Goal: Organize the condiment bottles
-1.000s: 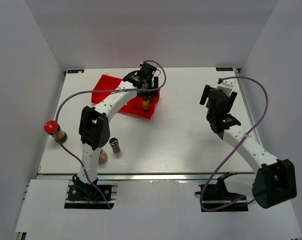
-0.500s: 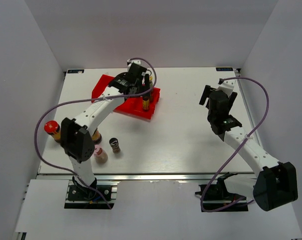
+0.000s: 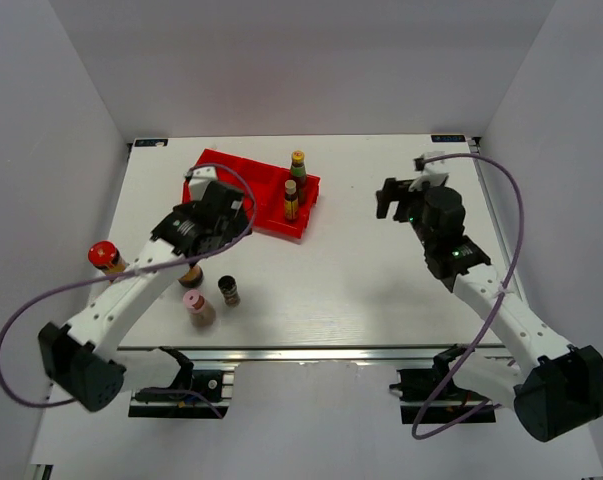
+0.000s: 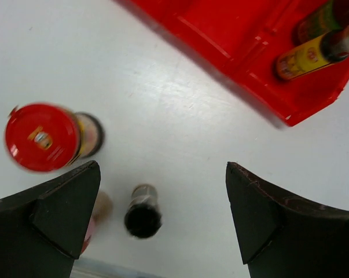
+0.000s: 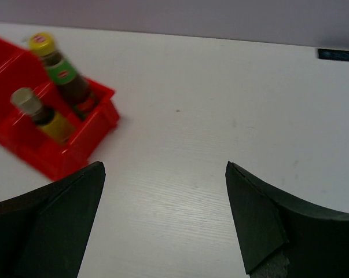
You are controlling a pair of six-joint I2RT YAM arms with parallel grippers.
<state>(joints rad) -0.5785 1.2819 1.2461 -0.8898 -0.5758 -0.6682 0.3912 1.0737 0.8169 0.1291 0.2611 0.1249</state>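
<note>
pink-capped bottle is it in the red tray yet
No, the pink-capped bottle stands on the table near its front edge, well apart from the red tray.

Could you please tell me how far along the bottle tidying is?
Done: a yellow-capped bottle and a yellow-labelled bottle stand in the red tray. In hand: nothing; the left pincer and right pincer are open and empty. Left on the table: a red-lidded jar, a second jar, a pink-capped bottle and a dark-capped bottle.

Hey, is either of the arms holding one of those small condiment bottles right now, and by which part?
Nothing is held. The black left gripper and the black right gripper both stand open and empty.
</note>
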